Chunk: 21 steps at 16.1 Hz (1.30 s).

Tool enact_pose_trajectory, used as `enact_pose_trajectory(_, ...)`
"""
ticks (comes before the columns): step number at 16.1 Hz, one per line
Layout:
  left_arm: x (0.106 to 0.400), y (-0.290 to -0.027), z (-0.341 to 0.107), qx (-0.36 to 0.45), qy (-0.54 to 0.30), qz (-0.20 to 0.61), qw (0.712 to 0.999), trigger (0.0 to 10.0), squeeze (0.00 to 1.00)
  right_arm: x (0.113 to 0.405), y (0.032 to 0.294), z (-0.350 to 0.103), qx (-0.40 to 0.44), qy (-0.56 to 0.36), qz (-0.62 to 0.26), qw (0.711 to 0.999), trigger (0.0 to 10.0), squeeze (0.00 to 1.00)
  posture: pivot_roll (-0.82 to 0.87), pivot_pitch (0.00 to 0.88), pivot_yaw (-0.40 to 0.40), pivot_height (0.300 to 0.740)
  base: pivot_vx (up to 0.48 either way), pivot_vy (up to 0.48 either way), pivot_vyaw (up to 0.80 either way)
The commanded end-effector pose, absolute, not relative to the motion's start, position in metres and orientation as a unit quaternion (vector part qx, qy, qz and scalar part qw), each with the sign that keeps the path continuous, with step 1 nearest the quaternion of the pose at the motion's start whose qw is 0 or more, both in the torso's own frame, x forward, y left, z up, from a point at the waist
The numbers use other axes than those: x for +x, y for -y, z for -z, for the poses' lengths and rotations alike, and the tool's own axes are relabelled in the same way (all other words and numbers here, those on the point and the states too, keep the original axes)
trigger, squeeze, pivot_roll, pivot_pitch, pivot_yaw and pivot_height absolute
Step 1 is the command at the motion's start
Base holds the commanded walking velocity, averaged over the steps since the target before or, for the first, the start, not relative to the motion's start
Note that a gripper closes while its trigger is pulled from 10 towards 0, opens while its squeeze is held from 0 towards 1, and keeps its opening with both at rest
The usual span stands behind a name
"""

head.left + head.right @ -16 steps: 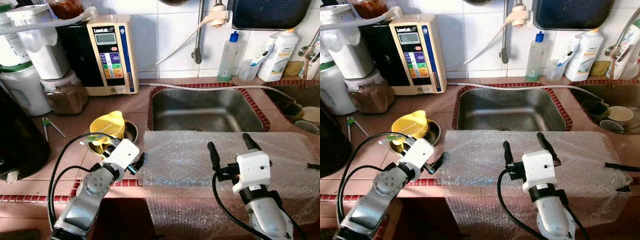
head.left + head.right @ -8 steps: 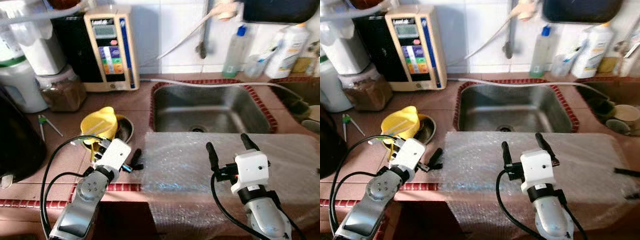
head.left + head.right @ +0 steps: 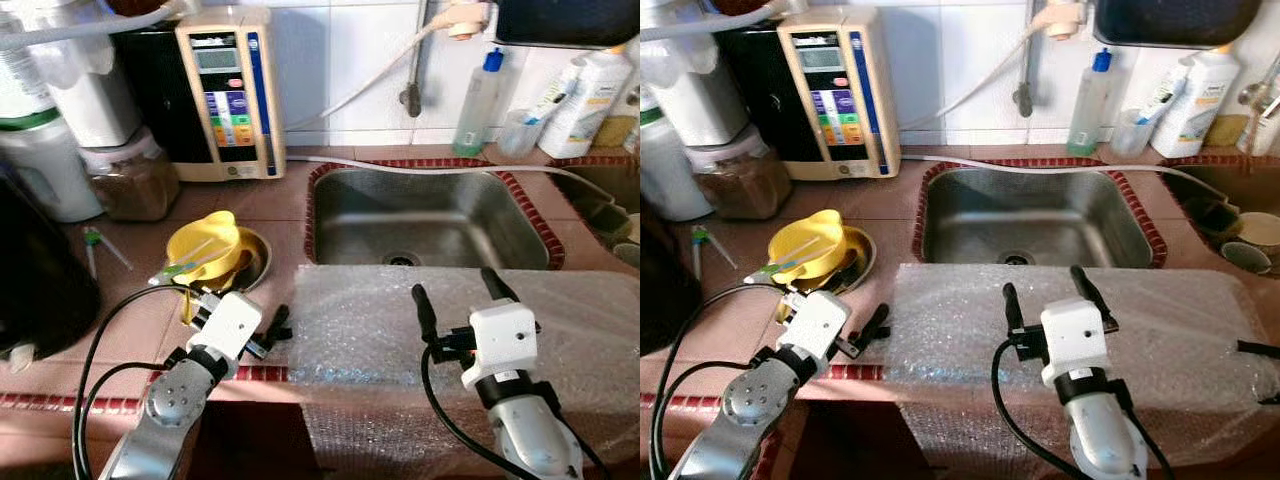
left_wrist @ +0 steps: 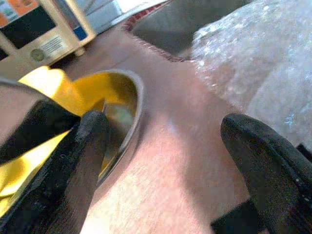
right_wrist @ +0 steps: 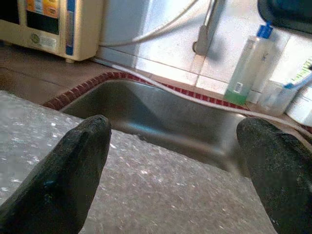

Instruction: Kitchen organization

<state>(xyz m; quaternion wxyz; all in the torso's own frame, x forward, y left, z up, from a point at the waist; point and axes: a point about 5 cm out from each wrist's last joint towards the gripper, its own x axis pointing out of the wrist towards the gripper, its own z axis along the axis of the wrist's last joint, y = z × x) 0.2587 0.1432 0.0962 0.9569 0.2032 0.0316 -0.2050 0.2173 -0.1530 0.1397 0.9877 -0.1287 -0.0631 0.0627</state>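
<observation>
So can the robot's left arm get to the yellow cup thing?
Probably yes. The left gripper is open, just beside the yellow cup in its metal bowl, with bare counter between the fingers.

Even, bright light; head views sharp, slightly soft at edges. Glare on bubble wrap (image 3: pixel 400 320) ahead of right gripper (image 3: pixel 456 291). Wrist views: fingers (image 5: pixel 63 180) blurred, close, out of focus; left wrist view overexposed, hazy.

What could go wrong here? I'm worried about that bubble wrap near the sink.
The bubble wrap overhangs the counter's front edge, so it may slide off if the open right gripper above it drags it. The open left gripper sits near the yellow cup in its metal bowl and could knock them.
</observation>
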Motion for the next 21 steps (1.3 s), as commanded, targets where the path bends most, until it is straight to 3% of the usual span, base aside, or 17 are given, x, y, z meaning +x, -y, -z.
enact_pose_trajectory(1,0.262,-0.144,-0.116,0.202,0.023,0.195,0.96,10.0,0.0,0.217,0.152,-0.14,-0.127,0.064,-0.063,0.988,10.0,0.0,0.05,0.011,0.059,0.74,0.0,0.0,0.0)
enact_pose_trajectory(5,0.262,-0.135,-0.136,0.187,0.09,0.211,0.955,10.0,0.0,0.219,0.151,-0.14,-0.127,0.067,-0.065,0.988,10.0,0.0,0.06,0.009,0.059,0.74,0.0,0.0,0.0)
enact_pose_trajectory(8,0.271,-0.139,-0.147,0.211,0.12,0.156,0.958,10.0,0.0,0.219,0.151,-0.14,-0.127,0.067,-0.064,0.988,10.0,0.0,0.05,0.005,0.06,0.74,0.0,0.0,0.0)
enact_pose_trajectory(17,0.3,-0.145,-0.146,0.171,0.079,0.045,0.981,10.0,0.0,0.224,0.15,-0.141,-0.128,0.071,-0.067,0.987,10.0,0.0,0.05,0.0,0.05,0.74,0.0,0.0,0.0)
enact_pose_trajectory(21,0.313,-0.151,-0.126,0.122,0.011,-0.02,0.992,10.0,0.0,0.222,0.144,-0.144,-0.115,0.076,-0.096,0.986,10.0,0.0,0.04,0.0,0.048,0.74,0.0,0.0,0.0)
